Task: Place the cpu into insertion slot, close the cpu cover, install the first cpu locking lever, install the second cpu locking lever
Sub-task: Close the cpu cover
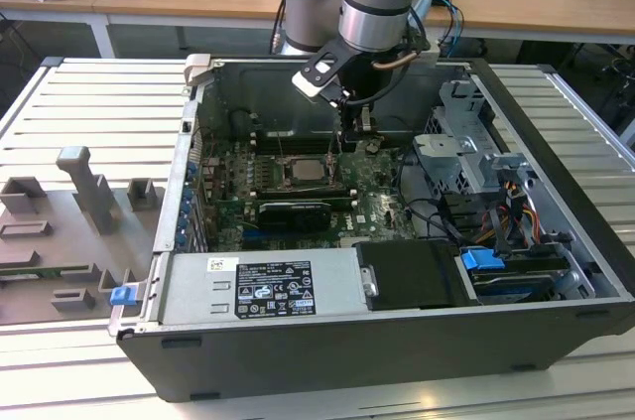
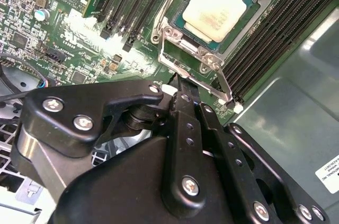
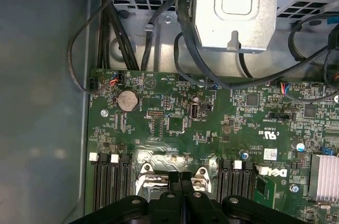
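The open computer case point(image 1: 347, 355) on the slatted worktop point(image 1: 89, 102) holds the motherboard point(image 3: 175, 128), a grey drive cage point(image 3: 235, 7) and a power supply point(image 1: 258, 286). The jaws are pressed together inside the case, with nothing seen between them. Just beyond their tips the cpu point(image 2: 214, 8) sits in the insertion slot point(image 2: 168, 32), with the cpu cover point(image 2: 193, 49) down around it. A thin wire lever point(image 2: 221, 82) runs just beside the tips; I cannot tell whether they touch.
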`<state>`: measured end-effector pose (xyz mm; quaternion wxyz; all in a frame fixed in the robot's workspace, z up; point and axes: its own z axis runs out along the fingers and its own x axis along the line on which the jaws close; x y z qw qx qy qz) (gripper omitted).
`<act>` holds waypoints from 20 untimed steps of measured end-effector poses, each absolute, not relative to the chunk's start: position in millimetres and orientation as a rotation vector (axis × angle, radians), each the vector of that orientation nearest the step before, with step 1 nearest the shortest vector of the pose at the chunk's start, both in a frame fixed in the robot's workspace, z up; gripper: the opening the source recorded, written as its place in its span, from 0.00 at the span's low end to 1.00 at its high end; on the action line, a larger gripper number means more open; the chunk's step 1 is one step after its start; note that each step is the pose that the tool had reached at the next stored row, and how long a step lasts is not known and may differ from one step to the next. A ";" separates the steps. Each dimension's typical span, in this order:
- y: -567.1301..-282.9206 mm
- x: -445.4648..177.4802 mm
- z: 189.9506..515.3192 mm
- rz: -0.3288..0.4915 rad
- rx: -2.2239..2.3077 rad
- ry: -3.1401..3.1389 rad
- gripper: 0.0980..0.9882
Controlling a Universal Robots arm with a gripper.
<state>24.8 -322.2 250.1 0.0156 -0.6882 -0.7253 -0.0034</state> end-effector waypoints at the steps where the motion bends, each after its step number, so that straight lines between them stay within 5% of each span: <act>1: -322.2 24.7 250.1 -0.011 -2.141 -2.256 0.01; 20: -322.2 -17.2 243.2 -0.029 -2.150 -2.267 0.01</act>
